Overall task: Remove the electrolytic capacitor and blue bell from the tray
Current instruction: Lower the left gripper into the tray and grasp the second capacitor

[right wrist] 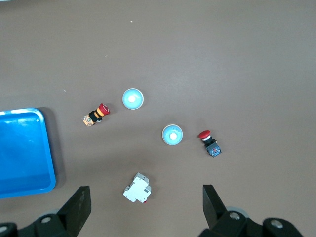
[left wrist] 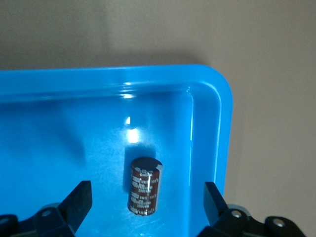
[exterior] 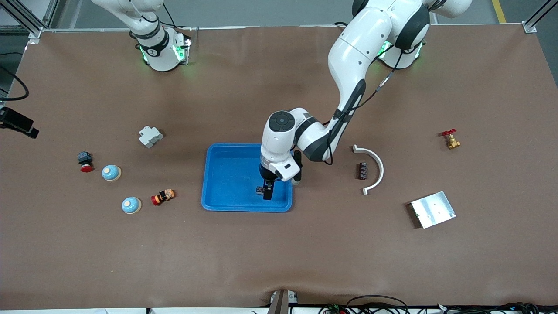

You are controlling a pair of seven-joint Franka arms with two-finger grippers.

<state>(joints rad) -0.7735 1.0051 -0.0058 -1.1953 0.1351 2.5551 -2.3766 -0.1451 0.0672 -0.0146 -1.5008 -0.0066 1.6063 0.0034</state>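
Note:
A dark brown capacitor (left wrist: 144,185) lies on its side on the floor of the blue tray (exterior: 226,174), in the corner nearer the front camera toward the left arm's end (exterior: 260,190). My left gripper (exterior: 267,192) hangs low over it, open, one finger on each side and touching nothing (left wrist: 146,191). Two light-blue dome bells (exterior: 111,173) (exterior: 131,205) stand on the table toward the right arm's end, also in the right wrist view (right wrist: 172,134) (right wrist: 132,98). My right gripper (right wrist: 146,202) is open and empty, high over the white breaker; the front view shows part of it at the left edge.
Near the bells are a white breaker (exterior: 150,136), a red push-button (exterior: 85,161) and a red-and-yellow button (exterior: 163,196). Toward the left arm's end lie a white curved piece (exterior: 375,157), a dark terminal block (exterior: 362,171), a metal plate (exterior: 433,209) and a brass valve (exterior: 451,140).

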